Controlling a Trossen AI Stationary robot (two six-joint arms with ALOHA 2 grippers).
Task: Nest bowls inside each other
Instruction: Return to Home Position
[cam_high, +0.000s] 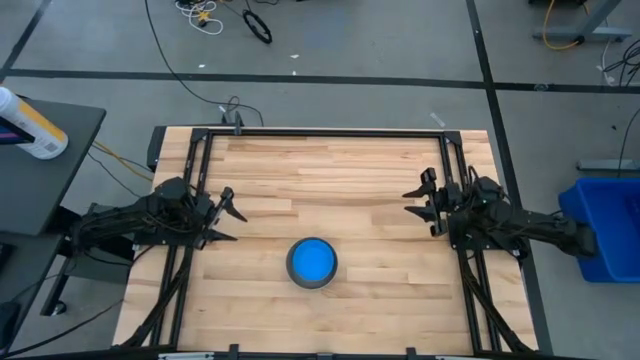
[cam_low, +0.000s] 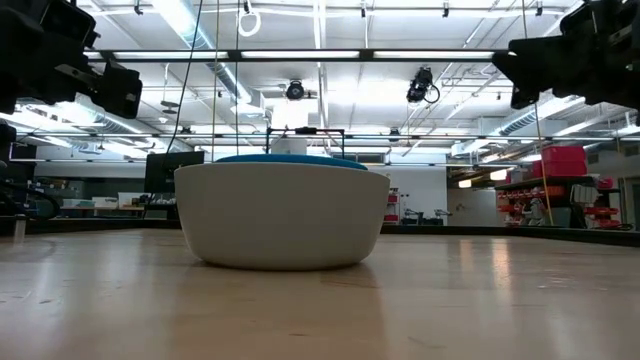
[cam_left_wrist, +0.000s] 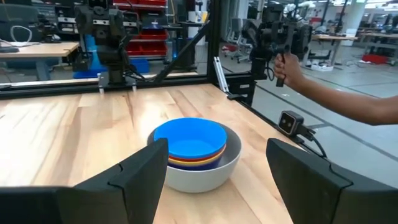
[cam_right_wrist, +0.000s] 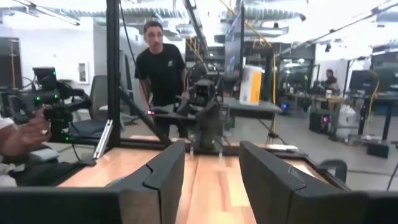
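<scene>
— Pale butcher-block planks make up the counter (cam_high: 330, 170), smooth with a soft sheen and boxed in by a black metal frame (cam_high: 330, 132). What sits on it?

— One stack of bowls, about midway between the two arms and toward the edge where the low camera sits. The grey bowl (cam_left_wrist: 208, 177) is outermost. It is round, matte plastic and thick-walled, with sides that curve in to a narrower flat foot.

— And inside it?

— The light blue bowl (cam_left_wrist: 189, 138) is on top, glossy and shallow. Just under its rim, thin bands (cam_left_wrist: 186, 162) of yellow, red and dark blue show, the edges of the bowls nested beneath.

— Which way does the stack point?

— Mouths straight up, foot flat on the wood. Being round, it has no long side. Its only axis runs vertically, and from above the rims read as concentric rings.

— The arms?

— The left claw (cam_high: 228, 215) hangs above the counter's left side, facing the stack, with its dark blocky fingers spread wide and gripping nothing. The right claw (cam_high: 418, 203) is over the right side, also spread and empty. Both are well apart from the bowls.

— Anyone around?

— A person (cam_right_wrist: 161, 68) in a black shirt stands beyond the frame, and a hand (cam_left_wrist: 291, 65) holds a dark device past the counter.
</scene>
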